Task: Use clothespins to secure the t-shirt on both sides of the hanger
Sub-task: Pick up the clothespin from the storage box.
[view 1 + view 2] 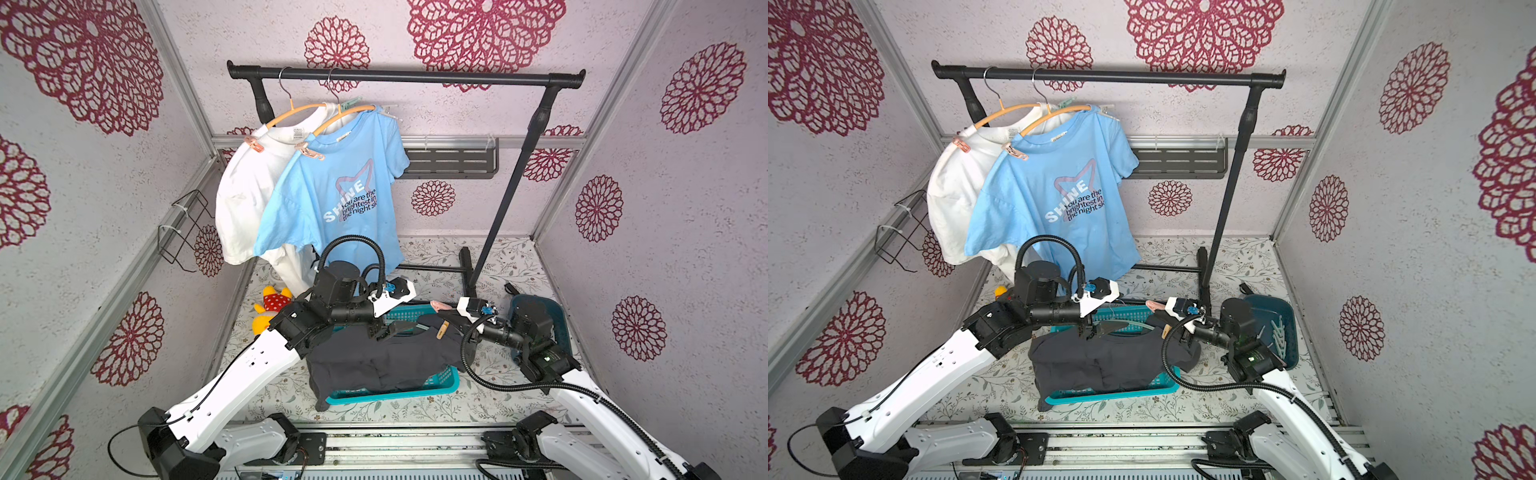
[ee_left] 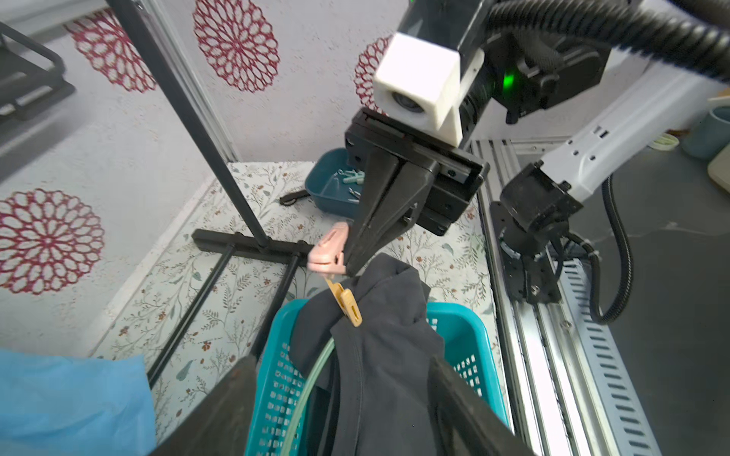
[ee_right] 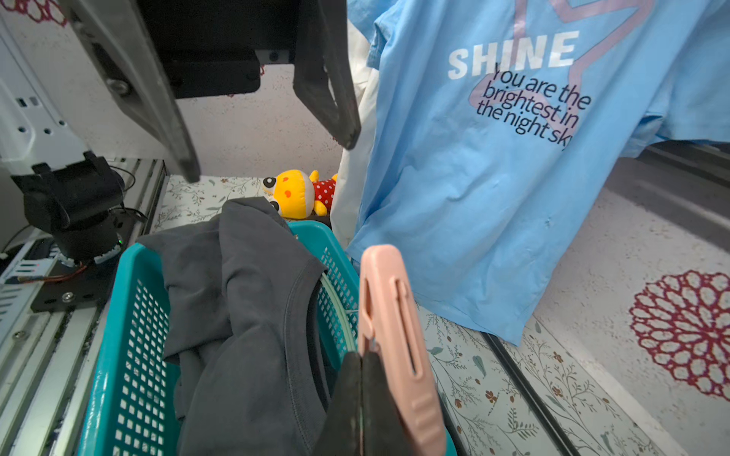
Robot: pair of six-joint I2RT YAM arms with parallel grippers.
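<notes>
Over the teal basket, the right gripper is clamped on a pink clothespin; the left gripper hovers there too, jaws apart.

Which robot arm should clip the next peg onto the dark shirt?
Right. The right tool is shut on a pink clothespin close to the dark t-shirt; the left tool is open and empty.

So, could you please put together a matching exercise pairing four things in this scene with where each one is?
Things:
1. pink clothespin
2. yellow clothespin
3. blue t-shirt
4. plush toy

Places:
A. hanging from the rack
B. lying near the teal basket
C. gripped by the right end effector
D. clipped onto the dark t-shirt

Pairs: 1-C, 2-D, 3-A, 4-B.
</notes>
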